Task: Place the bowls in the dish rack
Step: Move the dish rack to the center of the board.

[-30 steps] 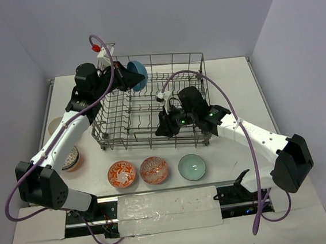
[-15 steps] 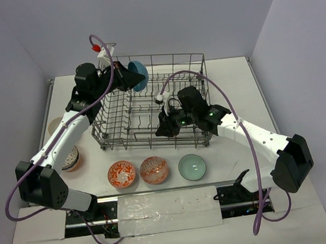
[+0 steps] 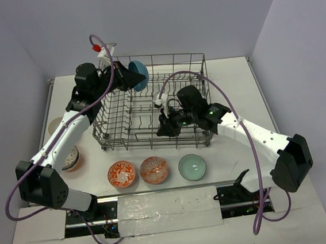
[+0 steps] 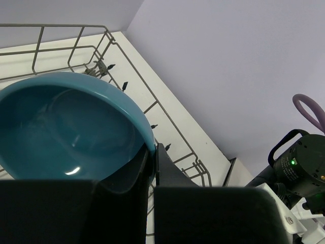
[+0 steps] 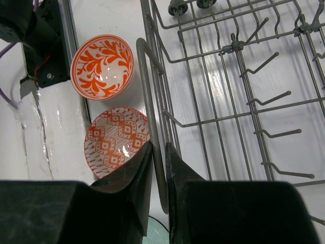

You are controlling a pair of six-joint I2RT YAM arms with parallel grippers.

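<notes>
The teal bowl (image 4: 71,132) is in the left claw (image 4: 152,152). The claw is clenched on the bowl's rim, with one finger inside the hollow and one against the outside. The bowl hangs tipped on edge in front of the claw, its hollow facing the wrist camera. Below and beyond this claw lies the far right corner of the rack (image 3: 127,136). The bowl is above the rim wires and touches none that can be seen.

The right claw (image 5: 158,147) is at the rack's near wall. Its fingers straddle the thick top rail, one inside the rack and one outside. They press so close to the wire that no gap shows, so it is gripping the rack. On the inner side of this claw are the upright tines and bare floor wires, with no bowl among them.

On its outer side, on the table (image 3: 229,87), the zigzag bowl (image 5: 116,142) sits just beside the outer finger. The leafy orange bowl (image 5: 101,66) sits a little farther along the wall. The green bowl (image 3: 191,167) stands near this claw on the side toward the arm bases, clear of the rack.

Well away from both claws, beside the left arm's forearm, are a tan bowl (image 3: 52,128) and an orange-edged bowl (image 3: 71,159). Both are partly hidden by that arm.
</notes>
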